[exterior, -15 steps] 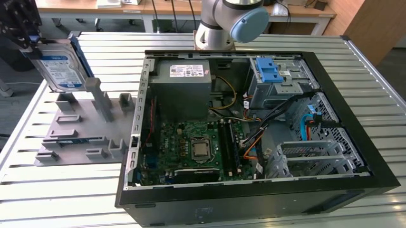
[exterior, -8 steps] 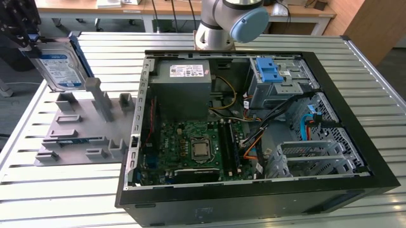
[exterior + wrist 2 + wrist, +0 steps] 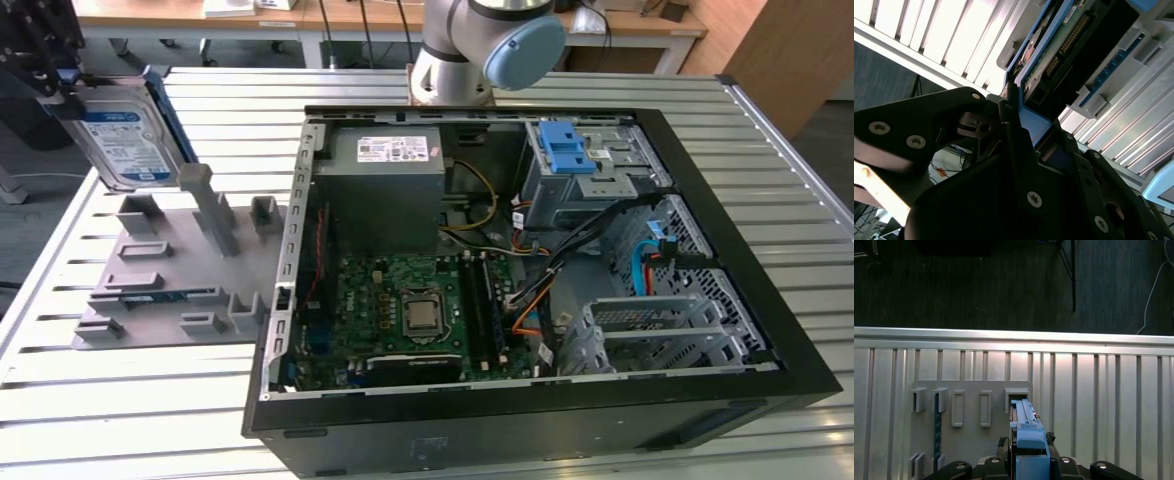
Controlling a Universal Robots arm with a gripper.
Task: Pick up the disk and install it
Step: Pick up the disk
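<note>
Though the fingers (image 3: 1013, 140) are clamped on the disk (image 3: 123, 140) by its blue frame (image 3: 1031, 124), it hangs just above the grey rack (image 3: 174, 290). Pickup done; not yet in the computer case (image 3: 534, 250).

You're in a robotics lab or workshop: slatted aluminium table (image 3: 160, 400), arm's base (image 3: 461, 60) standing at its far edge, opened computer case (image 3: 534, 425) on it, grey slotted fixture (image 3: 167, 300) on the exterior view's left, wooden desks (image 3: 160, 15) behind.
</note>
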